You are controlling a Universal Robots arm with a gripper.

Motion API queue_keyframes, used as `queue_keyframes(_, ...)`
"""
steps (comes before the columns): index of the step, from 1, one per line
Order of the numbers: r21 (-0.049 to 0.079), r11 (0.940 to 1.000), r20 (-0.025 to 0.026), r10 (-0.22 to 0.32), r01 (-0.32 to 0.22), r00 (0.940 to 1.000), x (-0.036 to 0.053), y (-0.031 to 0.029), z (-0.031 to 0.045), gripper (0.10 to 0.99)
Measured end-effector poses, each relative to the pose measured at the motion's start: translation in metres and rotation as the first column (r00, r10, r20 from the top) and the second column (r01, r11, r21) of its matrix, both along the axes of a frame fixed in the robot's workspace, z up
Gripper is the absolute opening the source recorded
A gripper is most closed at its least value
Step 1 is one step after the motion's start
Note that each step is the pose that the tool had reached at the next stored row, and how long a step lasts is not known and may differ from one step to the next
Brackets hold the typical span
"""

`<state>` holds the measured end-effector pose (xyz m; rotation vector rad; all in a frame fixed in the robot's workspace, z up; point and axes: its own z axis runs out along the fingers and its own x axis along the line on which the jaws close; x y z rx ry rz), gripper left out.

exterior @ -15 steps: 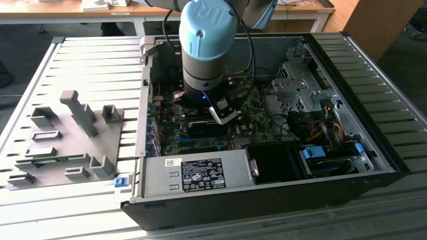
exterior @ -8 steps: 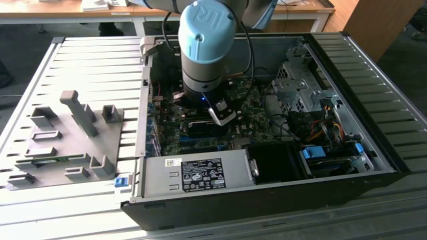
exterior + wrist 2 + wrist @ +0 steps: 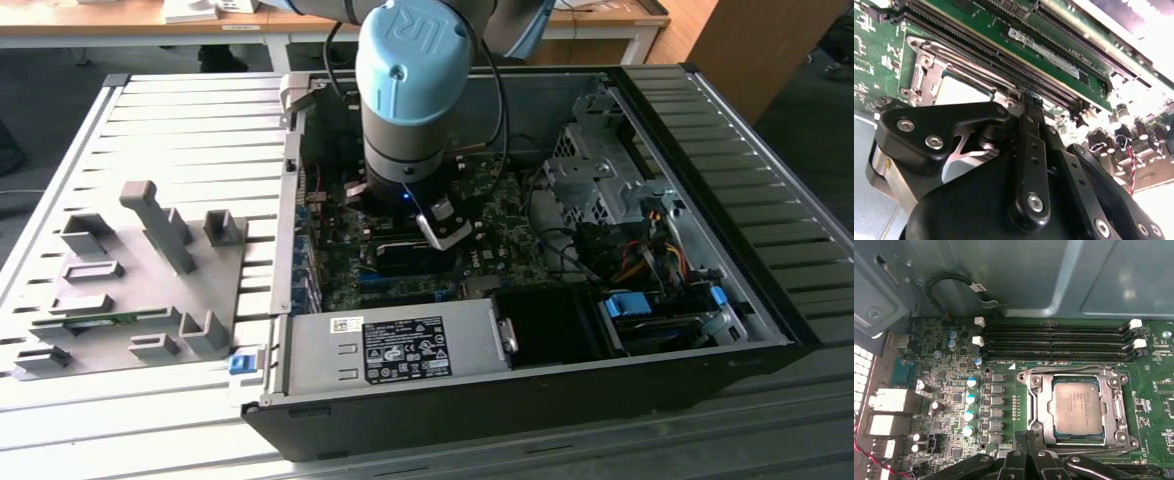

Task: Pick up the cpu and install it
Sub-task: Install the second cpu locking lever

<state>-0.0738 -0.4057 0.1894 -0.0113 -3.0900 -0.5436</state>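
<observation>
The pincer (image 3: 1026,460) hangs low inside the open computer case (image 3: 747,250), just above the motherboard (image 3: 954,390); in both wrist views its black fingers (image 3: 1029,150) appear drawn together with nothing between them, so it reads as clenched and empty. Just beside the fingertips lies the cpu (image 3: 1077,407), silvery top up, seated flat within the socket frame (image 3: 1119,410) and apart from the pincer. The memory slots (image 3: 1054,342) run alongside the socket, toward the case wall. In the exterior view the grey tray (image 3: 120,290) rests on the desk (image 3: 174,120) at the exterior view's left, well apart from the arm. Judgement: placement of the chip looks done; whether the frame is latched cannot be told.
</observation>
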Motion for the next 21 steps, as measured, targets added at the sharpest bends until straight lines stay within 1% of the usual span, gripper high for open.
queue_keyframes(2, 0.000, 1.0000, -0.0001, 0.000, 0.000, 1.0000, 0.0000, -0.0001, 0.0013, 0.106)
queue_keyframes(5, 0.000, 1.0000, 0.0000, 0.000, 0.000, 1.0000, -0.0001, 0.0000, 0.0064, 0.106)
queue_keyframes(8, 0.000, 1.0000, -0.0001, 0.000, 0.000, 1.0000, 0.0000, 0.0000, 0.0088, 0.106)
queue_keyframes(12, -0.001, 1.0000, -0.0001, 0.000, 0.000, 1.0000, -0.0001, 0.0000, 0.0144, 0.106)
queue_keyframes(16, -0.001, 1.0000, 0.0000, 0.000, 0.000, 1.0000, -0.0001, 0.0000, 0.0207, 0.106)
queue_keyframes(18, -0.001, 1.0000, -0.0001, 0.000, 0.000, 1.0000, -0.0002, 0.0000, 0.0258, 0.106)
queue_keyframes(21, -0.001, 1.0000, -0.0001, 0.000, 0.000, 1.0000, -0.0002, -0.0001, 0.0311, 0.106)
